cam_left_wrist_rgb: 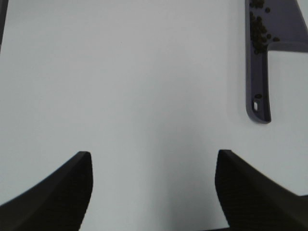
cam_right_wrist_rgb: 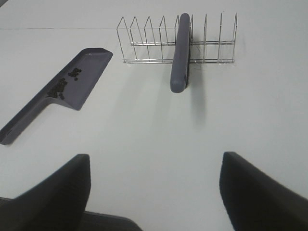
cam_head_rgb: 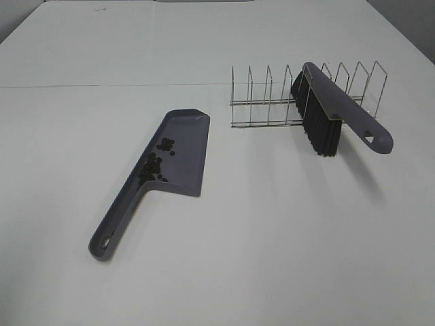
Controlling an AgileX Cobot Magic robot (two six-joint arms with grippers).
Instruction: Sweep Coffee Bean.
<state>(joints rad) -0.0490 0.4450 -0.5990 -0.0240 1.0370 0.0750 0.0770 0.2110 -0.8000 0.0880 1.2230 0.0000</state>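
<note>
A grey dustpan [cam_head_rgb: 173, 153] lies flat on the white table, handle toward the front left. Several dark coffee beans [cam_head_rgb: 153, 165] lie inside it near the handle end; they also show in the left wrist view [cam_left_wrist_rgb: 259, 30] and the right wrist view [cam_right_wrist_rgb: 60, 87]. A grey brush [cam_head_rgb: 340, 109] with black bristles [cam_head_rgb: 319, 125] rests in a wire rack [cam_head_rgb: 272, 102], handle sticking out toward the front right. Neither gripper shows in the exterior view. My left gripper [cam_left_wrist_rgb: 151, 192] is open and empty over bare table. My right gripper [cam_right_wrist_rgb: 154, 192] is open and empty, short of the brush [cam_right_wrist_rgb: 181, 50].
The wire rack [cam_right_wrist_rgb: 144, 41] with several upright dividers stands at the back right of the table. The dustpan's handle [cam_left_wrist_rgb: 257, 86] has a hanging hole at its end. A seam runs across the table behind the dustpan.
</note>
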